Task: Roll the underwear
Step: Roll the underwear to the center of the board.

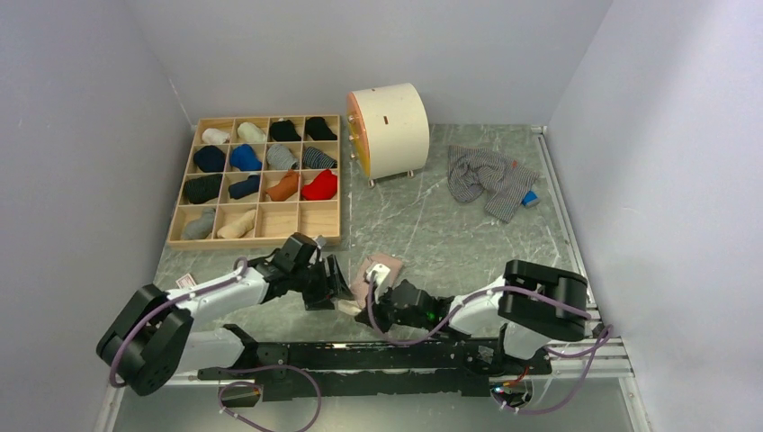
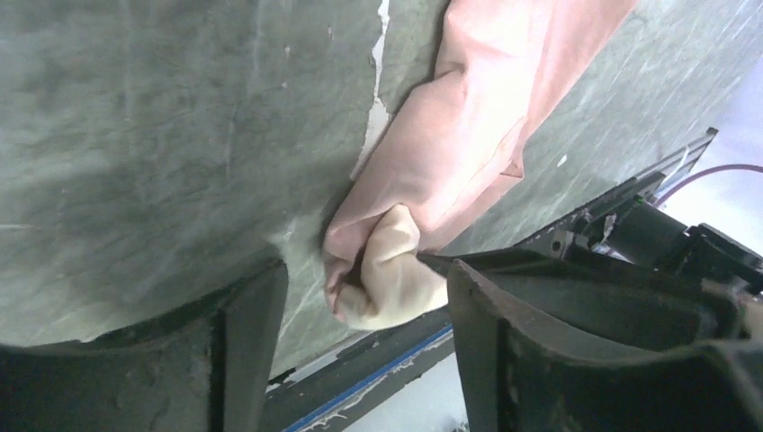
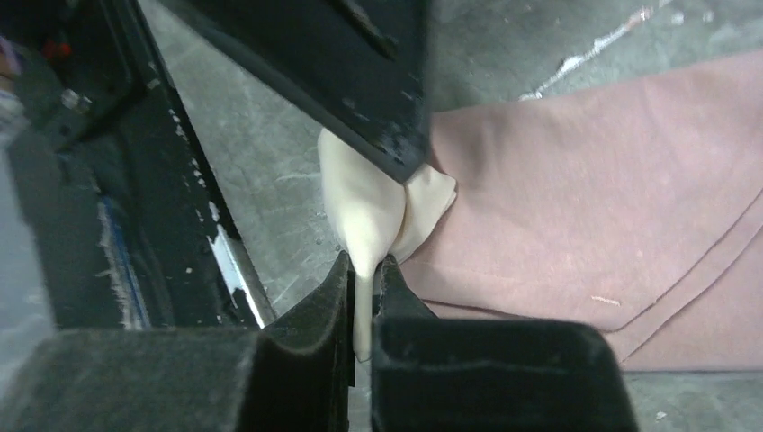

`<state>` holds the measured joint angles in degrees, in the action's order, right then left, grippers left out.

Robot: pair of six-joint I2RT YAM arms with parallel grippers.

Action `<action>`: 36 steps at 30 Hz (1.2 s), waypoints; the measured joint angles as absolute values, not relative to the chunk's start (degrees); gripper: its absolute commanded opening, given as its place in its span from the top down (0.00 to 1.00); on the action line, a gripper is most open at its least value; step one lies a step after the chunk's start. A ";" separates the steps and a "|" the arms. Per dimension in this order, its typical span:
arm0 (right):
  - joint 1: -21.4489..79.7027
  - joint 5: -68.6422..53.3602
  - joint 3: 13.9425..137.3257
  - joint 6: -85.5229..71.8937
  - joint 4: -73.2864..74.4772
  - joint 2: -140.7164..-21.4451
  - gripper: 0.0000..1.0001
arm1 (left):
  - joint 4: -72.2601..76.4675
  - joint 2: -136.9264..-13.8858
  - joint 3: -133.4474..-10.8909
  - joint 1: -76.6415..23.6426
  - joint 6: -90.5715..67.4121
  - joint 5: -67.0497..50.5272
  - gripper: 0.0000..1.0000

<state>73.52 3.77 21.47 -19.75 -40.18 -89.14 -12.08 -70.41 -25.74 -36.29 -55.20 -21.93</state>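
At the near edge of the counter [image 1: 432, 238], about mid-way across: pink underwear [image 1: 381, 268], spread mostly flat, its near corner bunched into a pale cream wad. Right end effector [image 3: 363, 279] pressed together on that wad, a thin fold of cloth pinched between the pads. Left end effector [image 2: 364, 288] spread wide, straddling the same wad from the left, one finger [image 3: 360, 81] down against the cloth just beside the pinch, holding nothing.

Soft, light and limp by the look of it. No stiffness to keep a shape; likely to sag, unfold or drag along the counter rather than slide cleanly. Probably best taken by the hem or a doubled edge, thick enough for the pads to bite; a single layer apt to slip free. For the roll, wise to keep the gripped edge low and turn it over the flat part toward the far side, with the spread end effector steadying the cloth. Little danger of damage, more of a loose, lopsided roll.

Farther back on the right, well apart: striped underwear [image 1: 486, 174], crumpled in a heap, a small blue block [image 1: 530, 199] just beside it. Same soft handling expected, after flattening.

At the far left, a wooden tray [image 1: 261, 240] of rolled socks, and to its right a white drum [image 1: 389, 130].
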 measured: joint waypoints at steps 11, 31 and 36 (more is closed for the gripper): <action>61.12 -14.26 13.61 -51.88 -71.42 -104.44 0.99 | -12.62 -59.57 -23.46 -35.64 -54.63 -16.64 0.25; 59.44 -15.35 11.55 -69.25 -78.30 -108.97 0.64 | 2.83 -68.99 -18.35 -37.60 -54.96 -19.62 0.66; 59.48 -14.63 13.13 -64.90 -65.54 -99.50 0.49 | 3.51 -72.03 -20.03 -38.37 -54.54 -19.53 0.68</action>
